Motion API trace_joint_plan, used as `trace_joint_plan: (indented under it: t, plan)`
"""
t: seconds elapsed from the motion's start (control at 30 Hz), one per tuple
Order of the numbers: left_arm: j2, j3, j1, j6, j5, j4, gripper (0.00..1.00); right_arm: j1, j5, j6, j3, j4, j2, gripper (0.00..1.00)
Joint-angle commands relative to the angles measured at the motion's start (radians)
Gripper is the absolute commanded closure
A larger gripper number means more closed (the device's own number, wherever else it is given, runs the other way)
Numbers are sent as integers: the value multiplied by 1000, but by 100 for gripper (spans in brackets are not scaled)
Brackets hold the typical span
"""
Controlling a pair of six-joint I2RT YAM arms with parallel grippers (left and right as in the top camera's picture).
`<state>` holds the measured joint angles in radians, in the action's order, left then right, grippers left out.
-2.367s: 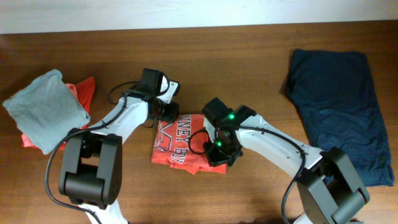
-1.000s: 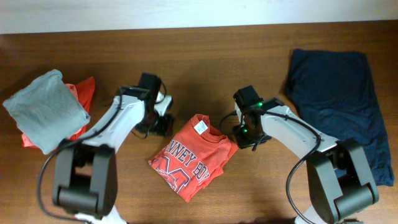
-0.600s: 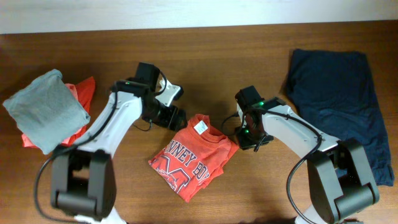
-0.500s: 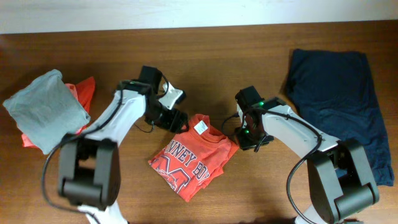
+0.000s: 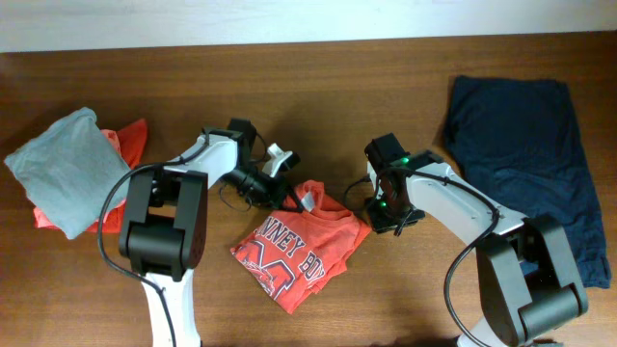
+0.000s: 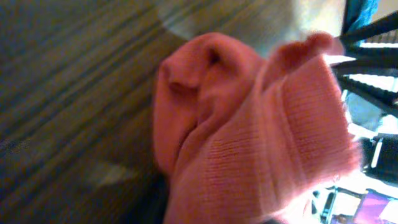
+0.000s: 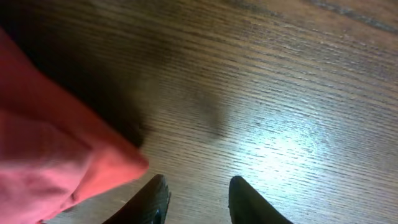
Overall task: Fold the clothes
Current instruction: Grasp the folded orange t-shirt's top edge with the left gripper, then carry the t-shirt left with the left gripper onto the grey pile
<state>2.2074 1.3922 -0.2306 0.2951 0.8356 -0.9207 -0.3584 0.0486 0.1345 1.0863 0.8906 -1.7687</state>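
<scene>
The red-orange T-shirt with white-and-navy lettering lies folded and slightly askew at the table's centre. My left gripper is at its upper-left collar edge, beside the white neck label. In the left wrist view a bunched ridge of the shirt's fabric rises into the jaws, which the cloth hides; the gripper is closing on it. My right gripper sits just off the shirt's right corner. Its dark fingers stand open over bare wood. The navy garment lies spread flat at the far right.
A light-grey folded shirt rests on an orange-red folded shirt at the far left. Bare wooden tabletop runs between the arms and along the back edge.
My left gripper swung right from beside the shirt onto its collar edge and is closing on the fabric. The right gripper moved right, and the shirt's body shifted and spread out.
</scene>
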Motion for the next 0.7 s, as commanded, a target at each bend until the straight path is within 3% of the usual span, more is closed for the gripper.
trace_joint_plan:
  t: [0.0,0.1,0.23,0.33,0.47,0.67]
  plan:
    - [45,-16,-9,14,-13,-3,87,6,-13,0,18,4,2,62]
    - [45,1,-1,14,-48,-7,100,6,-13,0,18,4,2,63]
    - [24,80,26,73,-61,-77,100,6,-22,0,18,12,2,63]
    - [-25,170,54,67,-149,-128,99,6,-56,1,19,27,2,64]
    - [-156,306,121,-57,-449,-175,99,8,-61,1,19,43,3,64]
    - [-333,353,224,-108,-557,-188,100,8,-61,4,19,37,3,64]
